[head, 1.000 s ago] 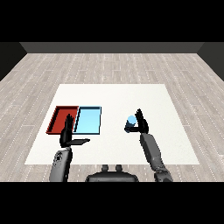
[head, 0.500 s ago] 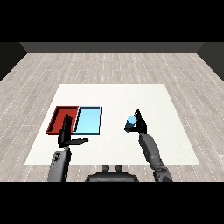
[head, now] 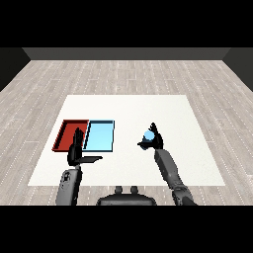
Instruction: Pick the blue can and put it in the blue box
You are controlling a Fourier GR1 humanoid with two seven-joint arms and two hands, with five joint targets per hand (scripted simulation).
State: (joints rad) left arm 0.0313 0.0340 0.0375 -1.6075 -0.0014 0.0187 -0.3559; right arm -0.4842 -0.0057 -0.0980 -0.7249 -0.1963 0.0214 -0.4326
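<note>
A white table fills most of the view, set on a grey plank floor. On its left side a red tray and a light blue tray lie touching side by side; both look bare inside. My left hand hovers at their near edge, fingers straight, thumb spread sideways. Well to the right, my right hand curls around the blue can
</note>
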